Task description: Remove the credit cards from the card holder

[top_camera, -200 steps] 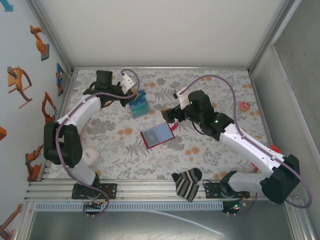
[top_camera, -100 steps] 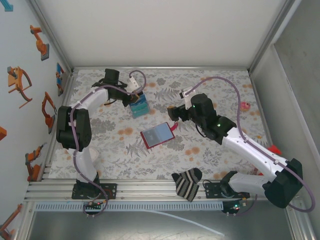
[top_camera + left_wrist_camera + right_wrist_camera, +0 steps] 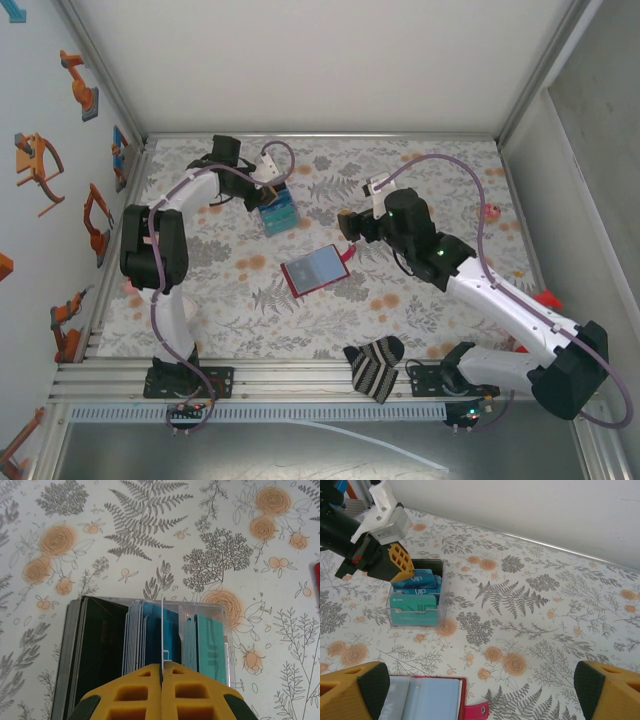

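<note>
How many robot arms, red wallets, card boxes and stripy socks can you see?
robot arms: 2 (left arm, right arm)
red wallet: 1
clear card box: 1
stripy sock: 1
total: 5

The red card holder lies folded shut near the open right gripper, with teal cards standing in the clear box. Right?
No: the card holder lies open, blue-grey slots up, as the right wrist view shows. The right gripper is open and teal cards stand in the clear box.
</note>
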`<action>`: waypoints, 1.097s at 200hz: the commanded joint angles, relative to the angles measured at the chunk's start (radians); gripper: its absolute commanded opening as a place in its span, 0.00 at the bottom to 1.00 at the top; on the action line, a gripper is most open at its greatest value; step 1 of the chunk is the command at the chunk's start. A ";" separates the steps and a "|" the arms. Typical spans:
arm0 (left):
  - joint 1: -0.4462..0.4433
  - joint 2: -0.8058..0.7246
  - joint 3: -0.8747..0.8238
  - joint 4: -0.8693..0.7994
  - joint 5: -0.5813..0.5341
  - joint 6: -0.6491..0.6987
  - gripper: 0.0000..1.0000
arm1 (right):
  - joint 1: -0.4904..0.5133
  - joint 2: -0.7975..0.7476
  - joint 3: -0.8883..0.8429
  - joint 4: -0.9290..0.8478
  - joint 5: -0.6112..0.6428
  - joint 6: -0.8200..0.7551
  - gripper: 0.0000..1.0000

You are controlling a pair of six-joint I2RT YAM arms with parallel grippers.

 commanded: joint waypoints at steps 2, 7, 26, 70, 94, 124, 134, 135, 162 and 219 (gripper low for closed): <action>0.008 0.022 0.032 -0.034 0.023 0.036 0.02 | 0.002 -0.023 -0.005 0.021 0.011 0.018 0.94; 0.008 0.025 0.032 -0.034 0.021 0.036 0.03 | 0.002 -0.022 -0.005 0.020 0.008 0.017 0.94; 0.009 0.032 0.040 -0.034 0.021 0.034 0.15 | 0.002 -0.018 -0.004 0.018 0.000 0.017 0.94; 0.010 0.024 0.043 -0.034 0.021 0.012 0.49 | 0.002 -0.006 0.006 0.005 -0.013 0.015 0.95; 0.007 -0.016 0.026 -0.023 0.023 -0.013 0.51 | 0.002 -0.003 0.008 0.000 -0.033 0.011 0.93; 0.008 -0.122 -0.058 0.059 0.020 -0.088 0.66 | 0.002 0.014 0.015 -0.033 -0.049 0.011 0.87; 0.007 -0.166 -0.097 0.096 0.016 -0.123 0.81 | 0.002 0.027 0.019 -0.050 -0.054 0.013 0.84; 0.007 -0.170 -0.102 0.100 0.016 -0.127 0.82 | 0.002 0.029 0.020 -0.052 -0.055 0.013 0.83; 0.008 -0.313 -0.258 0.259 -0.014 -0.274 0.97 | 0.007 0.086 0.040 -0.115 -0.053 0.017 0.77; 0.007 -0.582 -0.639 0.615 -0.067 -0.621 0.97 | 0.028 0.209 0.066 -0.168 -0.109 0.059 0.74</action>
